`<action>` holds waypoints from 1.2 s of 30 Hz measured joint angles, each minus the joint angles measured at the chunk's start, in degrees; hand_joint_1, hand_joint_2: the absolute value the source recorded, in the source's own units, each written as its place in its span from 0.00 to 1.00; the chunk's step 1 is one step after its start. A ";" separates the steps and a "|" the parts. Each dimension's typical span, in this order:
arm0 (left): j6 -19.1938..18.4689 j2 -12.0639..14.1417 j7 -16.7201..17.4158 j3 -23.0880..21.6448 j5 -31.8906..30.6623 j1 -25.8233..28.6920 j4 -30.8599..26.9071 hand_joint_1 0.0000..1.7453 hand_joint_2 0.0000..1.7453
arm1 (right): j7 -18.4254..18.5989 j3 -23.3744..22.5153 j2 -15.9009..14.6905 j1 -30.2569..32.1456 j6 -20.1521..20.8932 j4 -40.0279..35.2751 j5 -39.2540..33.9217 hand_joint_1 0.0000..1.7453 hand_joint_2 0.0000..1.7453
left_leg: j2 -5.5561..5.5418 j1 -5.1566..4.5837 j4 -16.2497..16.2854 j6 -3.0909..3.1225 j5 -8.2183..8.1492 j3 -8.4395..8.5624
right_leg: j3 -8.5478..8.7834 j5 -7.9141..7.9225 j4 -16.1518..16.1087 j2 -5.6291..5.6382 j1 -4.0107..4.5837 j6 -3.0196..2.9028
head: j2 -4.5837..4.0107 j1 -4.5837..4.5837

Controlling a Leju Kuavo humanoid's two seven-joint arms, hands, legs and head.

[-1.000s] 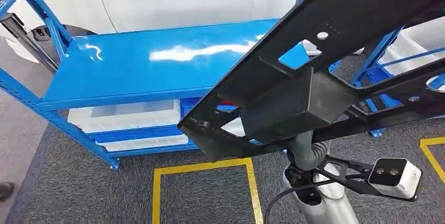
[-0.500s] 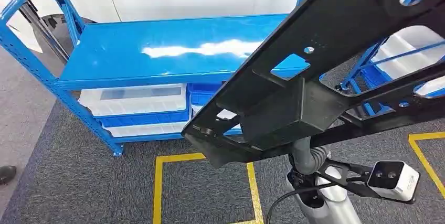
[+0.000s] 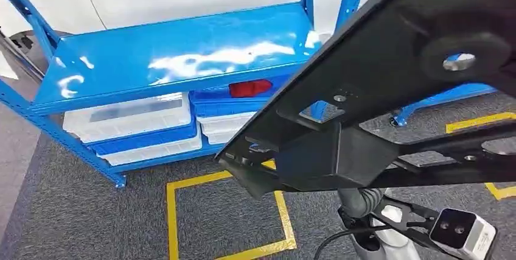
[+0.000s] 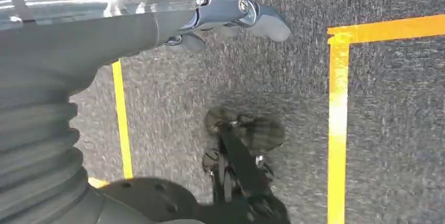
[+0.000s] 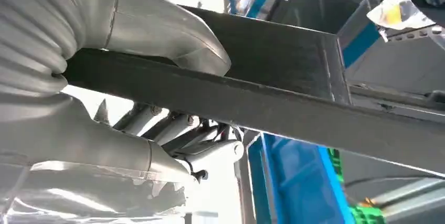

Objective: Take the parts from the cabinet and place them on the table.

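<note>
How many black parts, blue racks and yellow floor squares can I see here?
black part: 1
blue racks: 2
yellow floor squares: 2
Total: 5

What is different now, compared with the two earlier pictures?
The whole head view has shifted, so the camera moved with the robot, not the blue shelf rack. A red item under its top shelf has come into sight. The right hand still grips the black frame part; the left hand still hangs over the carpet.
</note>
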 joint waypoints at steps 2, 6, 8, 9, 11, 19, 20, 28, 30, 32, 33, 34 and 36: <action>-0.02 0.00 -0.15 0.00 0.00 -0.02 0.00 0.00 1.00 | 0.02 0.02 0.00 0.00 -0.68 -0.68 0.50 1.00 1.00 | -0.10 -0.02 -1.28 0.29 2.13 1.21 | -0.34 0.37 0.08 1.13 0.07 0.14 | 0.00 0.02; 0.02 0.39 -0.24 -0.02 -0.04 0.00 0.02 0.00 1.00 | 0.00 0.31 -0.09 -1.45 -2.23 -1.53 0.55 1.00 1.00 | -4.38 -0.09 -17.63 2.10 7.58 10.51 | -0.65 0.86 0.13 3.45 0.16 0.74 | 0.00 0.26; 0.20 0.42 -0.33 -0.02 -0.22 -0.07 0.02 0.00 1.00 | 0.00 0.61 -0.35 -2.08 -3.61 -1.56 0.07 1.00 1.00 | -3.72 -0.42 -18.36 1.86 7.80 10.30 | -1.05 1.37 0.06 4.51 -0.34 1.53 | 0.00 -0.02; 0.26 0.57 -0.39 -0.02 -0.37 -0.18 0.02 0.00 1.00 | 0.00 0.70 -0.66 -2.12 -4.22 -1.56 -0.20 1.00 1.00 | -3.29 -0.54 -18.38 1.92 7.85 10.25 | -1.20 1.61 -0.13 4.99 -0.46 1.92 | 0.00 -0.04; 1.22 0.48 -0.50 -0.06 -1.02 -0.40 0.02 0.00 1.00 | 0.04 0.74 -1.55 -1.84 -5.40 -2.36 -0.04 1.00 1.00 | -1.80 0.13 -19.90 2.47 8.76 10.66 | -1.61 0.81 0.81 3.65 -0.13 2.36 | 0.00 0.00; 4.79 -0.50 1.51 -0.11 -1.86 0.34 0.02 0.00 1.00 | 0.02 2.25 -2.93 3.58 -8.18 -6.67 4.07 1.00 1.00 | 2.86 0.29 -19.04 2.32 8.30 9.99 | -3.89 -1.16 7.18 -1.22 -1.15 4.06 | 0.00 0.57; 5.20 -0.61 1.79 -0.11 -1.79 0.37 0.02 0.00 1.00 | 0.02 2.51 -2.95 4.23 -8.46 -7.24 4.44 1.00 1.00 | 3.29 0.26 -18.42 1.97 7.89 9.96 | -0.95 0.64 1.80 -3.33 -1.16 4.12 | 0.00 0.59; 7.93 -1.88 4.33 -0.09 -2.47 0.61 0.02 0.00 1.00 | 0.00 4.61 -3.43 8.22 -11.85 -10.43 5.73 1.00 1.00 | 0.56 0.47 -11.84 -0.39 2.44 7.75 | -1.60 0.61 0.71 -0.98 -0.82 0.83 | 0.00 0.33; 8.15 -2.03 4.28 -0.15 -3.08 0.85 0.02 0.00 1.00 | 0.00 4.74 -4.00 8.90 -12.07 -10.63 5.49 1.00 1.00 | -0.02 0.46 -2.63 -0.49 -1.69 3.64 | -1.92 0.81 0.74 0.31 -0.60 0.55 | 0.00 0.35; 7.76 -2.14 4.22 -0.28 -3.74 1.06 0.07 0.00 1.00 | 0.02 4.72 -4.88 9.85 -12.35 -10.63 4.98 1.00 1.00 | -0.07 0.45 0.60 -0.23 -1.64 2.14 | -2.04 0.94 0.84 1.80 -0.46 0.53 | 0.00 0.35; 7.21 -2.16 4.09 -0.37 -3.96 1.04 0.07 0.00 1.00 | 0.02 4.72 -5.55 10.22 -12.84 -10.71 4.55 1.00 1.00 | -0.15 0.43 -1.78 0.03 0.24 3.24 | -2.01 0.98 0.88 2.52 -0.43 0.59 | 0.00 0.35; 6.38 -2.16 3.93 -0.55 -4.13 0.97 0.09 0.00 1.00 | 0.02 4.63 -6.36 10.73 -13.12 -11.06 4.24 1.00 1.00 | -0.50 0.43 -6.47 0.38 3.01 5.47 | -1.90 1.01 0.91 3.29 -0.39 0.65 | 0.00 0.35; 4.78 -2.12 3.47 -0.79 -4.26 0.99 0.09 0.00 1.00 | 0.00 4.20 -7.81 11.62 -13.86 -11.94 3.85 1.00 1.00 | -4.83 0.40 -16.41 1.37 6.90 10.02 | -1.85 1.17 0.84 4.54 -0.55 0.90 | 0.00 0.35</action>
